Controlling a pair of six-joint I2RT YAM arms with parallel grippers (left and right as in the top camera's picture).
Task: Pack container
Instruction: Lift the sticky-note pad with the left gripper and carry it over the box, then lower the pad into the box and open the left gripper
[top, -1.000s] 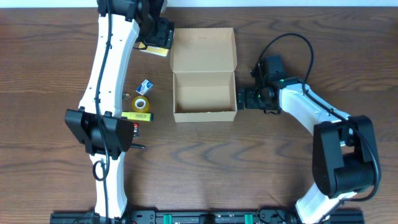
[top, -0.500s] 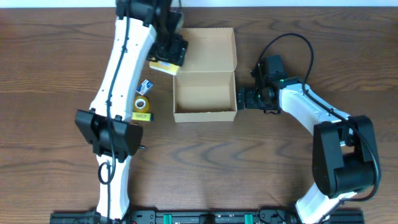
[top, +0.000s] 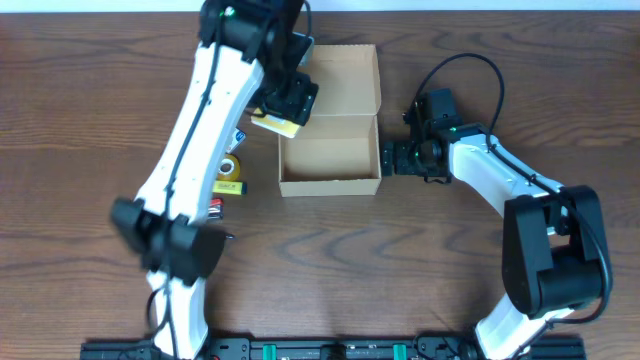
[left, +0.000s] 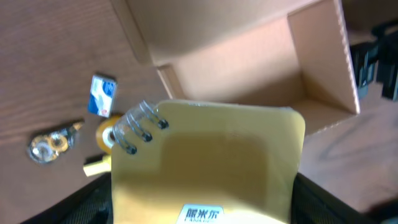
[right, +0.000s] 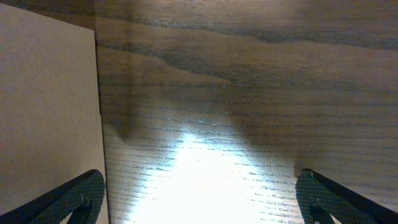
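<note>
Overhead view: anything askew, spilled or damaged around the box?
Nothing is spilled or damaged. The cardboard box sits square with its lid flap folded back. The skewed things are the small blue-and-white box to the left and the yellow spiral notepad, held at an angle by the left gripper over the box's left wall, not inside yet.

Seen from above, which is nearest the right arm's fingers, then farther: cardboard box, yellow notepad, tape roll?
1. Cardboard box, right beside the right fingers.
2. Yellow notepad, over the box's left wall.
3. Tape roll, left of the box.
</note>
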